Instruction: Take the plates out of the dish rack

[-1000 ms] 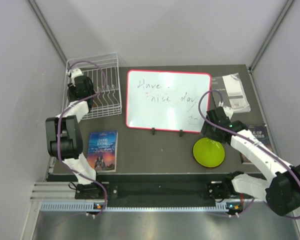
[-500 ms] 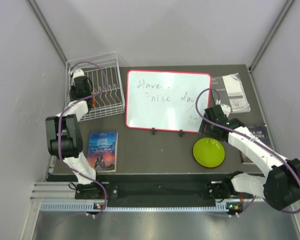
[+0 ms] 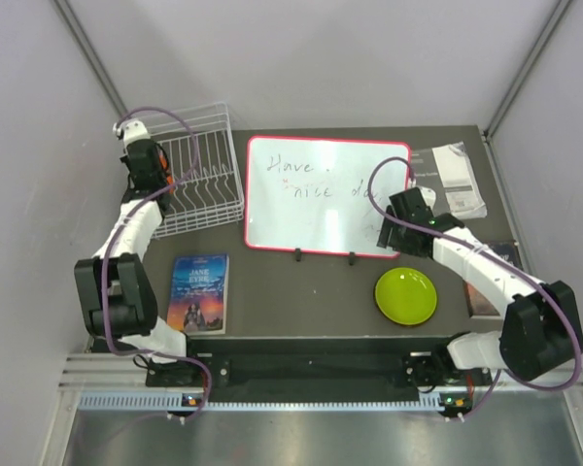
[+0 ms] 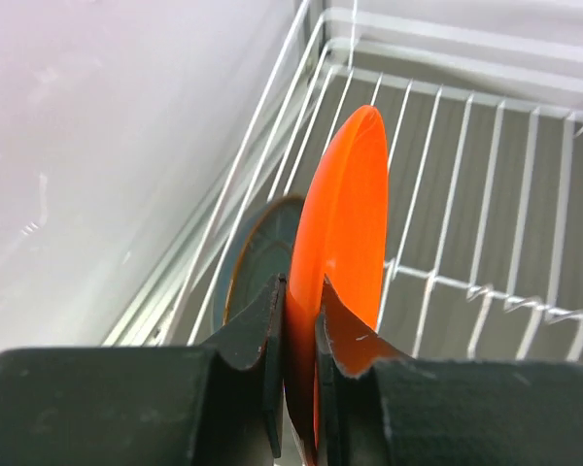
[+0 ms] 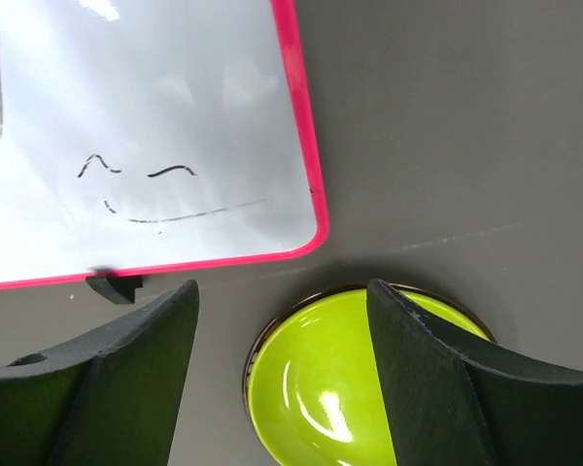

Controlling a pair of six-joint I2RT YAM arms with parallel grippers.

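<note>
The table [image 3: 301, 282] has bare room in front of the whiteboard [image 3: 325, 194], where the green plate [image 3: 406, 296] lies flat. The dish rack [image 3: 209, 194] sits far left, close to the wall [image 4: 97, 146]. There the orange plate [image 4: 348, 223] stands on edge, a teal plate [image 4: 262, 257] just beside it. The left hand [image 4: 301, 301] pinches the orange rim; lifting it out looks the step in hand, needing a straight rise clear of the rack. The right hand [image 5: 282, 296] hangs wide, empty, near the green plate.
</note>
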